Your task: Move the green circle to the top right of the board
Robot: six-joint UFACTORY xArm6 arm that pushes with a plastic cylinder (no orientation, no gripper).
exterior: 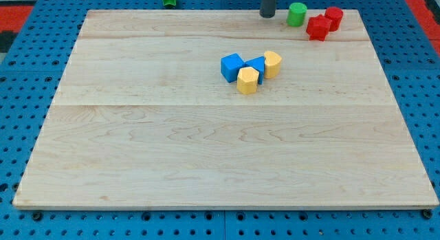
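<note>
Tip (267, 16) just left of green circle (296, 14).

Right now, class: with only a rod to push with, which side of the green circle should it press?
Press its left side wall: my tip stands just left of the green circle, and the red blocks lie right, so pushing rightward looks best.

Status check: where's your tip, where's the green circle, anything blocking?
My tip just left of the green circle, small gap. Circle at top edge, right of centre. Two red blocks sit immediately right of it, in the path.
</note>
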